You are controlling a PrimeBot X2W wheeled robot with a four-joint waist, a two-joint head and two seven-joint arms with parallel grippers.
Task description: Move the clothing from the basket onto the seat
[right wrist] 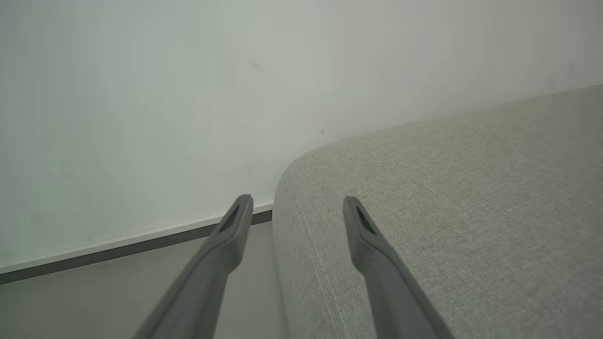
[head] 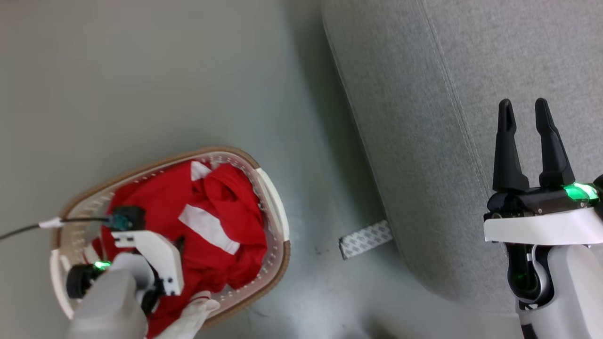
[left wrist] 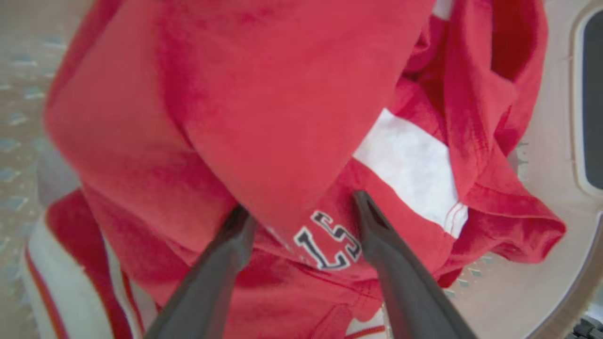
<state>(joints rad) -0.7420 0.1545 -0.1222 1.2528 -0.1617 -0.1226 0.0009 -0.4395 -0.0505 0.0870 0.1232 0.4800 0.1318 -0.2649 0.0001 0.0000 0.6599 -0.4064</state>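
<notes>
**Grey floor, red kit heaped in the basket, both claws released**

Pale grey floor runs across the head view from 9 to 12 o'clock. The basket stands on it at about 8 o'clock, its brown rim ringing cream perforated walls. The clothing lies bundled inside it, all of it within the rim: red folds crossed by white stripes. None of it is on the seat, a broad light-grey upholstered block that spans the picture from 1 to 4 o'clock, apart from the basket. A short strip of patterned tape lies on the floor at the seat's edge, near 5 o'clock of centre.

The left gripper points down into the basket. In its wrist view the two dark fingers stand wide apart, released, their tips against the red cloth. A thick red fold hangs between them, and beneath it black-and-white lettering shows on the jersey. A white band sits at 2 o'clock of the right-hand fingertip. A thin dark cable trails from this wrist toward 9 o'clock.

The right gripper sits over the seat at 3 o'clock in the head view, fingers parted and grasping nothing. Its wrist view looks across the seat's rounded corner toward a white wall and a dark skirting line.
</notes>
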